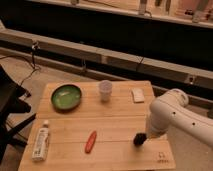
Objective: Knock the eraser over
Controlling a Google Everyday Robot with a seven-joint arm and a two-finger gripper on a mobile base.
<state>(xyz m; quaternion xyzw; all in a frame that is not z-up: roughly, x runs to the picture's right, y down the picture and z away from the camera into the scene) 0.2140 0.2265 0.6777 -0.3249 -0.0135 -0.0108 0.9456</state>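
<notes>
My white arm (170,116) reaches in from the right over the wooden table (115,125). My gripper (140,139) is at its end, well above the table's front right part. A small black eraser is on the table, close to the gripper in view. A red-orange marker (90,141) lies to the gripper's left, well apart from it.
A translucent cup (105,90) stands at the back middle. A green bowl (66,96) is at the back left. A white flat pad (138,94) lies at the back right. A white bottle (41,140) lies at the front left. A dark chair (10,107) stands left of the table.
</notes>
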